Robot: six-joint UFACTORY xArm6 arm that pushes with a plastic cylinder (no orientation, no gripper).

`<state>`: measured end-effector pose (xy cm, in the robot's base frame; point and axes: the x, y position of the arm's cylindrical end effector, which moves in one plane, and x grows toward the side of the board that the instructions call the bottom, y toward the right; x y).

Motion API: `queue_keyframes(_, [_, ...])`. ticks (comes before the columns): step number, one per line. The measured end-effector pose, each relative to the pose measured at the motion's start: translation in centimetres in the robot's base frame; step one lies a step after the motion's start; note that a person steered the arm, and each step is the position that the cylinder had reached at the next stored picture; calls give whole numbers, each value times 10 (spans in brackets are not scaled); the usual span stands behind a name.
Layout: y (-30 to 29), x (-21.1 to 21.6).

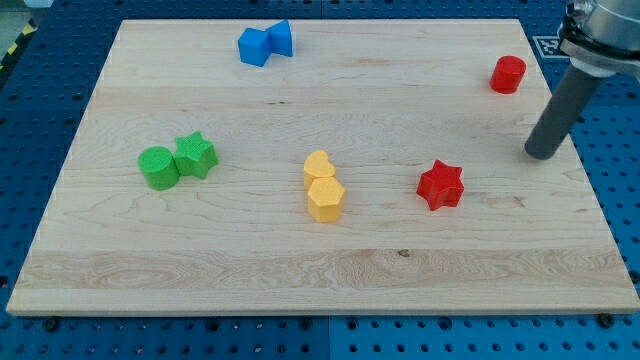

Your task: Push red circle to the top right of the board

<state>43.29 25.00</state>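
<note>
Red circle [508,75] near board's [300,270] top right, tip [541,154] below-right.

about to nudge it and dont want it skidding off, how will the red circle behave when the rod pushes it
The red circle looks like a short, stiff cylinder standing on its flat end, so it should slide rather than tip. Its round side may make it slip off my tip if pushed off-centre. It sits near the board's right edge, so overshoot is a risk.

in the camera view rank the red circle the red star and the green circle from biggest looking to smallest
1. Red star and green circle: too alike to separate, and both sit nearer the view's bottom, which may enlarge them.
2. Red circle: looks smallest, but it lies nearer the view's top.
</note>
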Motion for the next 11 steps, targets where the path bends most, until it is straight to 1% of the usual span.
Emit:
queue_keyframes(5, [-3,-96])
queue_keyframes(7, [-3,-126])
queue_keyframes(8, [-3,-135])
queue_keyframes(9, [-4,-135])
queue_keyframes(11, [-33,-134])
